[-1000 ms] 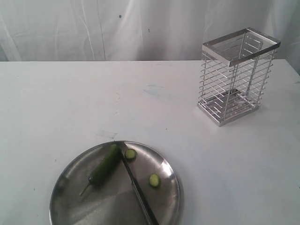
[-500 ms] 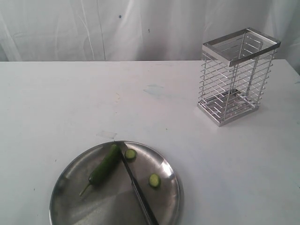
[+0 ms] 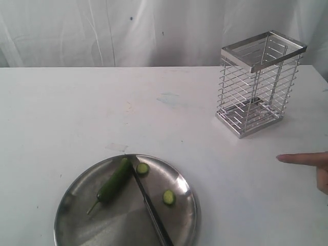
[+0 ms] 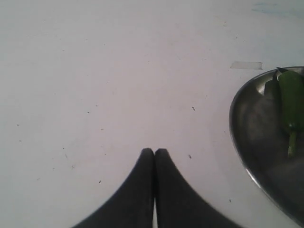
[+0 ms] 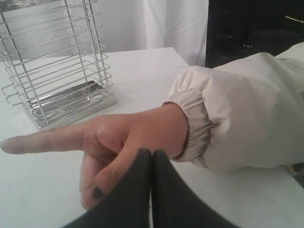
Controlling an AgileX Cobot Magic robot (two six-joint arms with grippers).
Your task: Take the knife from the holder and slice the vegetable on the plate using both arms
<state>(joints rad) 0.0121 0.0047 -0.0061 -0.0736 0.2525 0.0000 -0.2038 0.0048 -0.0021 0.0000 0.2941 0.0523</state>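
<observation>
White table (image 3: pixel 77 102) lies under us. Our left gripper (image 4: pixel 154 153) and right gripper (image 5: pixel 151 153) are both closed and hold nothing. A person's hand (image 5: pixel 118 140) points just past the right one. Farther off, the knife (image 3: pixel 149 205) lies on the plate (image 3: pixel 72 228) beside the vegetable (image 3: pixel 114 180) and two slices (image 3: pixel 142 168). The holder (image 3: pixel 259 82) stands apart.

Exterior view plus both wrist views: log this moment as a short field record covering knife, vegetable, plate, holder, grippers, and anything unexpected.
knife: lying on the plate, blade beside the vegetable
vegetable: on the plate, one end cut
slices: two, on the plate, other side of the knife
plate: near table edge
holder: upright, empty
left gripper: shut, holding nothing, above bare table
right gripper: shut, holding nothing
unexpected: person's hand, pointing, at the right
</observation>
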